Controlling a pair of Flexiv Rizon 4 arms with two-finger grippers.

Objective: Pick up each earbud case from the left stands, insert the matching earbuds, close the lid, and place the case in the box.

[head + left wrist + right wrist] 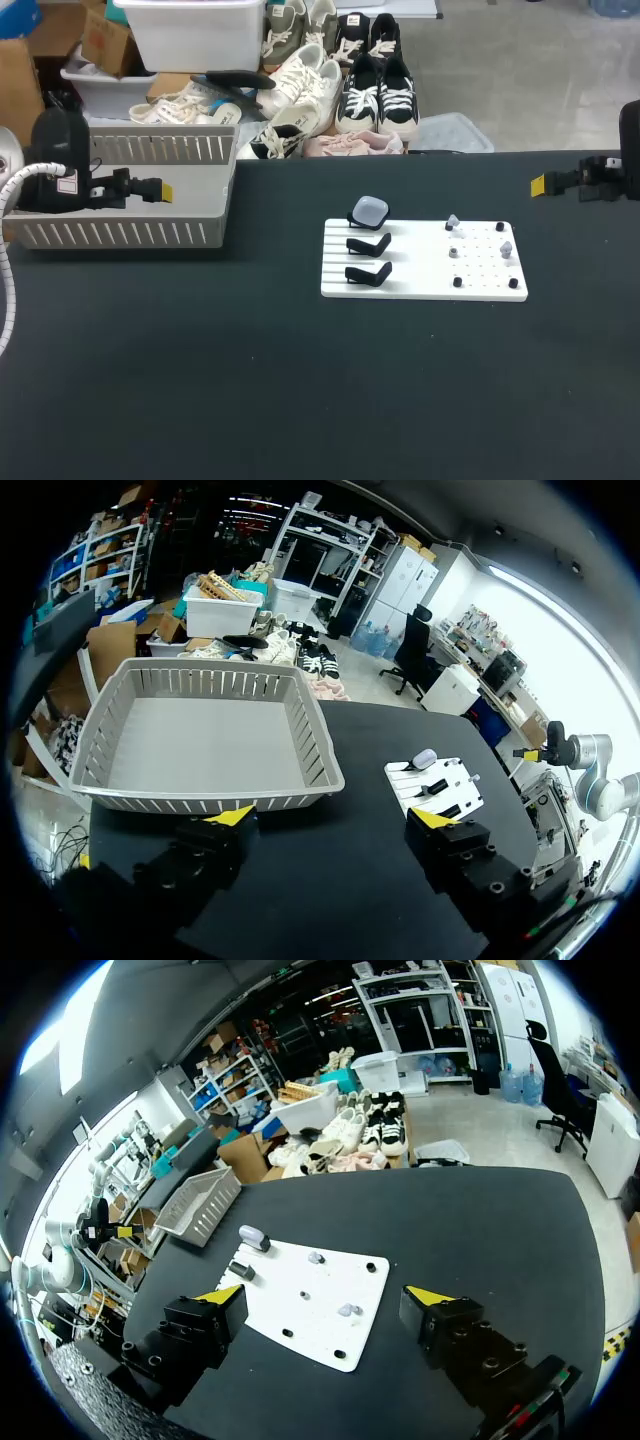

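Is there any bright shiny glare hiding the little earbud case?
No. Head view: soft even light, the earbud case shows plainly on the white board. Left wrist view: glare washes out only the room's far side, not the case. Right wrist view: the board is bright, yet the case is visible.

Reads as matt black cloth, faintly speckled, across the surface [300, 400]. Looks like smooth white plastic with a satin finish on the peg board [420, 288], ribbed under the stands [368, 246], themselves matt black plastic. Shows a glossy, pale bluish plastic shell on the earbud case [370, 210]. Matt grey moulded plastic for the slatted basket [120, 235]. Pale, smooth plastic on the earbuds [452, 222].
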